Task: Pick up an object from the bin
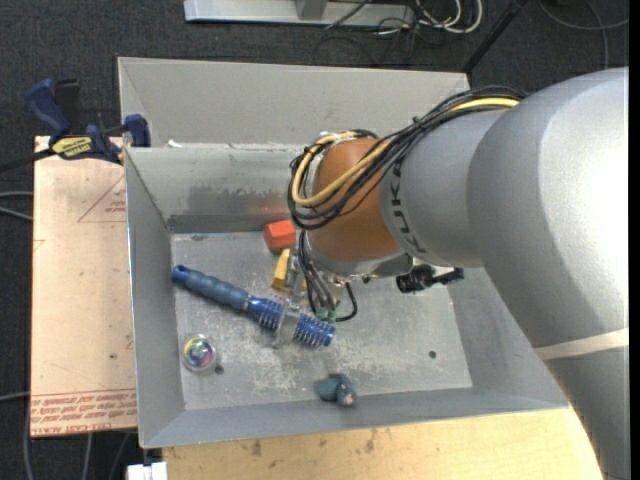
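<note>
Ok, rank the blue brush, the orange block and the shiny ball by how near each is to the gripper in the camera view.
1. Blue brush: its bristle end lies right by the gripper.
2. Orange block: above and left of the gripper.
3. Shiny ball: far off at lower left.

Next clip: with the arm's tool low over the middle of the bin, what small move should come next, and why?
Probably a short, straight lowering onto the blue brush. The tool hangs right above the brush's bristled head, so little sideways correction seems needed. The orange block and a small yellow piece lie just behind, so drifting that way risks nudging them. Whether it already touches the brush cannot be told.
</note>
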